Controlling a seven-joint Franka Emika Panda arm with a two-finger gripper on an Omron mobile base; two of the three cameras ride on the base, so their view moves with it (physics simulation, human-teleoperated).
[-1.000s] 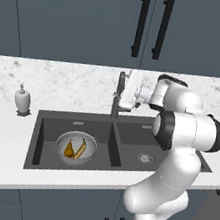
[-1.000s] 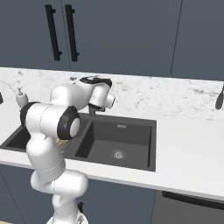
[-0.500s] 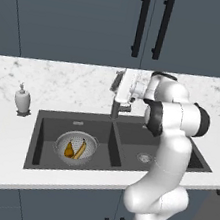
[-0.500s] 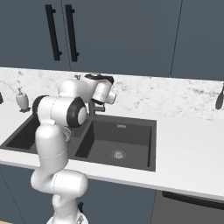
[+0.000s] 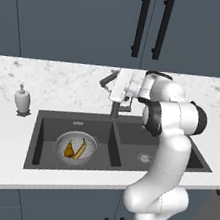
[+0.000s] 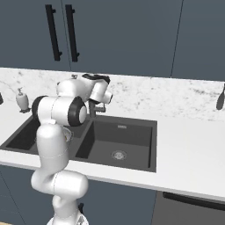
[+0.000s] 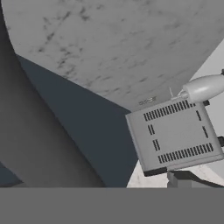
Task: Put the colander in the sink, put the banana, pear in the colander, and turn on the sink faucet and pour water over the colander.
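The colander [image 5: 75, 148] sits in the left basin of the dark sink [image 5: 128, 135], with the pear [image 5: 69, 150] and the banana [image 5: 81, 149] lying in it. Behind the divider the dark sink faucet [image 5: 114, 110] rises, its spout [image 5: 107, 79] angled down to the left. My gripper [image 5: 114, 86] is right against the faucet's upper part, pointing left, open and holding nothing. From the right, the gripper [image 6: 99, 97] hangs over the faucet [image 6: 94, 109]. In the hand view the faucet [image 7: 39, 144] looms as a dark column at the left.
A white soap dispenser [image 5: 22, 101] stands on the marble counter [image 5: 60, 86] left of the sink. Beside it the hand view shows a grey boxy appliance [image 7: 175, 135]. Dark cabinets [image 5: 96, 23] hang above. The right basin [image 6: 118, 140] holds just its drain.
My hand has shifted a little left, closer against the faucet, and the arm's elbow has swung upright. Colander and fruit have not moved.
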